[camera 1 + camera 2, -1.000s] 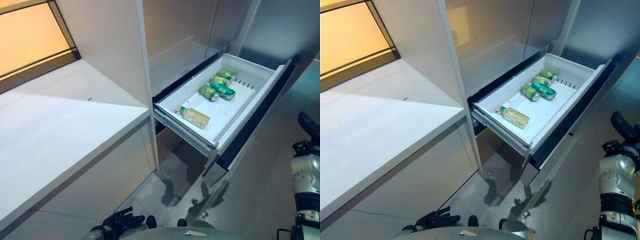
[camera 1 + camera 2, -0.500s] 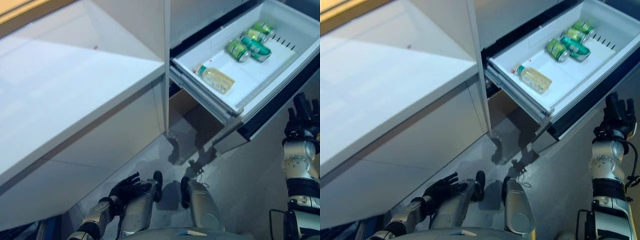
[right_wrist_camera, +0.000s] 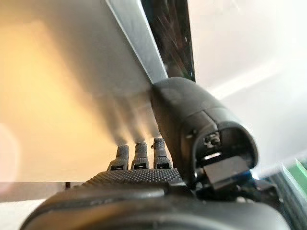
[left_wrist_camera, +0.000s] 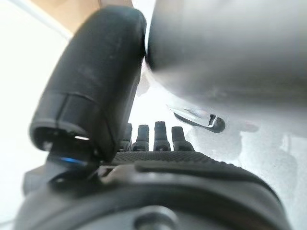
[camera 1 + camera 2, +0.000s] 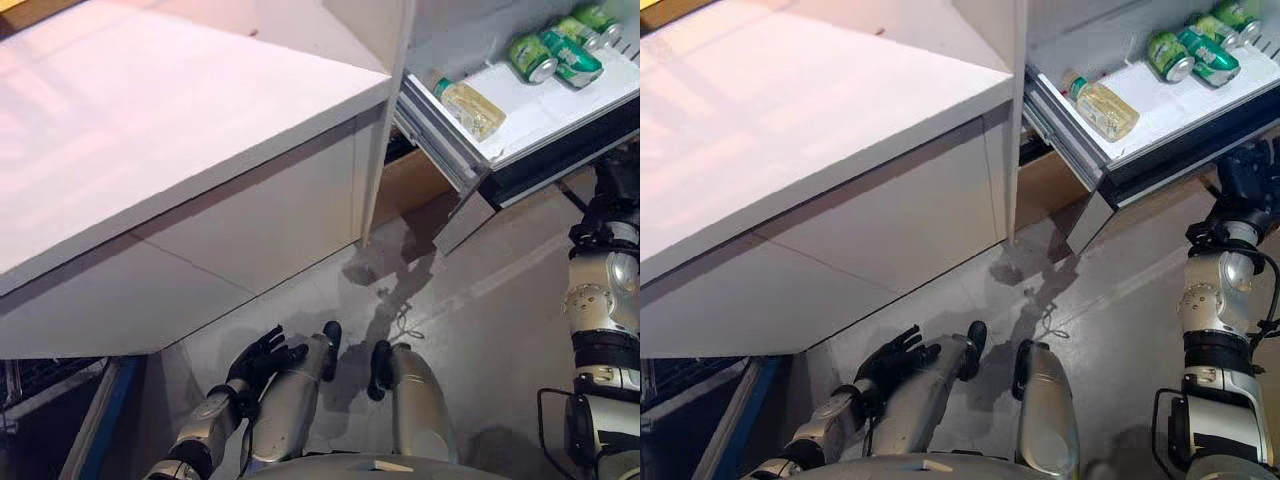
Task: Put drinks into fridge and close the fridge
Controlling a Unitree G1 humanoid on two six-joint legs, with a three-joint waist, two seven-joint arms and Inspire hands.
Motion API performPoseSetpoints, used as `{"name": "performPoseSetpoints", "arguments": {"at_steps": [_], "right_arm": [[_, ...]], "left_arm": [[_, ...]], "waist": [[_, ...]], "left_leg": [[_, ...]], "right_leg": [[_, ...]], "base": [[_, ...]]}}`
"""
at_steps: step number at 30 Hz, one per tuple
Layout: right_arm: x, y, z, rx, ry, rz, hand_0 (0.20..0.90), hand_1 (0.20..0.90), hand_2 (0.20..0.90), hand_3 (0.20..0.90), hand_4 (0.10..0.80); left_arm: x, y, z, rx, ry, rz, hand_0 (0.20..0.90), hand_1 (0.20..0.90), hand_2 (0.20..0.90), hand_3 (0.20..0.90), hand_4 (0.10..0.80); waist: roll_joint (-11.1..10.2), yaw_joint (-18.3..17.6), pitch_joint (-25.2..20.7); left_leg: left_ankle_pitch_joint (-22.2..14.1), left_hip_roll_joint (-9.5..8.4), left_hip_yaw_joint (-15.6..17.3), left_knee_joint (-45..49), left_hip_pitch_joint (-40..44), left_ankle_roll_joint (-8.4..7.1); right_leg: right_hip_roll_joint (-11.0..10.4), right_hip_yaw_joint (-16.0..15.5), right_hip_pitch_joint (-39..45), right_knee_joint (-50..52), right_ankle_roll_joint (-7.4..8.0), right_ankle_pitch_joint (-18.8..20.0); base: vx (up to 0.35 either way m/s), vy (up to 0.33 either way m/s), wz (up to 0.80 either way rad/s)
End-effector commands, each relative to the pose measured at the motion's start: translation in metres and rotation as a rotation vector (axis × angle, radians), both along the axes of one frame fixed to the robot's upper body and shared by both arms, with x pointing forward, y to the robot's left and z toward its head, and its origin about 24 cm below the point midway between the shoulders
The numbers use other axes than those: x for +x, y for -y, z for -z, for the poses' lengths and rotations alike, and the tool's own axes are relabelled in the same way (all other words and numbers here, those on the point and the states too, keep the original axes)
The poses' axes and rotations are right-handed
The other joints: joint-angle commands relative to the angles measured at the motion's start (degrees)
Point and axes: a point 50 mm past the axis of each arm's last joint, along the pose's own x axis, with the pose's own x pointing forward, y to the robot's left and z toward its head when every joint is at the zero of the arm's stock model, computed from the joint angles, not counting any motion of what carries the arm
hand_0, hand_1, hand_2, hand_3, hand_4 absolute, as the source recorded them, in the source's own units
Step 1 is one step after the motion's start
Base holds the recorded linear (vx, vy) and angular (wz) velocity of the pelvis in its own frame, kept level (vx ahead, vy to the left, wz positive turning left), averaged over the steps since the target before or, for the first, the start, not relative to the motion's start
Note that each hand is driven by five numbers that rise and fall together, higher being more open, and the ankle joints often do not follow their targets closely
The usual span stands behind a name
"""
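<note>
The fridge drawer stands pulled out from the cabinet, to the right of the white counter. Inside it, a pale yellow bottle lies on its side near the drawer's front corner, closest to the counter. Further back in the drawer lie green cans, close together and well apart from the bottle.

The right hand is raised just beside the drawer's dark front, at its outer face. In the right wrist view its fingers reach out straight against a flat pale panel with a metal strip and a dark edge beside the thumb; they curl round nothing, so the hand is wide and holds no drink.

The left hand hangs low, well below the counter and far from the drawer, above the grey floor. Its fingers are spread and relaxed, and it holds nothing.
</note>
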Motion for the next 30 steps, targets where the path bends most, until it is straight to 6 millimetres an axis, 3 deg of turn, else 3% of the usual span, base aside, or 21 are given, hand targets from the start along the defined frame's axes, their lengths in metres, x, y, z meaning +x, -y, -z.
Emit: {"name": "performPoseSetpoints", "arguments": {"at_steps": [1,9,15,21,24,30], "right_arm": [[0.025,-0.052,-0.102,-0.399,0.264,-0.247,0.9,0.9,0.9,0.9,0.8],[0.036,-0.071,-0.107,-0.445,0.234,-0.292,0.9,0.9,0.9,0.9,0.8],[0.035,-0.062,-0.097,-0.414,0.191,-0.217,0.9,0.9,0.9,0.9,0.8],[0.031,-0.052,-0.09,-0.386,0.17,-0.162,0.9,0.9,0.9,0.9,0.8],[0.028,-0.052,-0.077,-0.374,0.143,-0.183,0.9,0.9,0.9,0.9,0.8],[0.019,-0.066,-0.005,-0.206,-0.019,-0.344,0.9,0.9,0.9,0.9,0.8]], "left_arm": [[-0.065,-0.035,0.02,0.106,-0.181,0.005,0.9,0.9,0.9,0.9,0.8],[-0.083,-0.036,0.025,0.113,-0.206,0.03,0.9,0.9,0.9,0.9,0.8],[-0.099,-0.041,0.028,0.147,-0.242,0.073,0.9,0.9,0.9,0.9,0.8],[-0.096,-0.045,0.027,0.17,-0.246,0.093,0.9,0.9,0.9,0.9,0.8],[-0.09,-0.046,0.025,0.179,-0.247,0.094,0.9,0.9,0.9,0.9,0.8],[-0.078,-0.045,0.024,0.194,-0.251,0.093,0.9,0.9,0.9,0.9,0.8]], "waist": [[-1.95,7.14,-3.95],[-2.17,10.34,-5.46],[-2.75,10.89,-7.52],[-3.13,8.81,-8.68],[-3.52,6.63,-9.62],[-4.64,0.94,-12.5]], "left_leg": [[-0.57,1.12,-1.06,-4.62,5.85,2.07],[1.53,2.05,-4.77,-9.66,9.69,0.95],[3.69,3.31,-5.86,-15.59,13.78,0.22],[4.66,4.02,-4.22,-19.16,16.01,0.29],[4.72,4.45,-2.23,-20.34,16.75,0.57],[4.53,6.01,3.52,-24.46,20.78,0.25]], "right_leg": [[2.06,0.49,3.7,2.65,-2.47,-1.41],[1.22,-2.54,9.52,-3.08,-1.95,-0.41],[1.67,-3.51,13.89,-10.54,-0.46,2.15],[2.4,-1.57,14.61,-15.14,1.17,5.06],[2.67,0.65,14.6,-18.18,2.07,7.25],[4.02,5.44,17.28,-26.36,3.72,11.33]], "base": [[0.117,-0.001,0.34],[0.124,-0.008,0.29],[0.098,-0.013,0.21],[-0.007,-0.002,-0.05],[-0.051,-0.008,-0.19],[-0.05,-0.038,-0.51]]}}
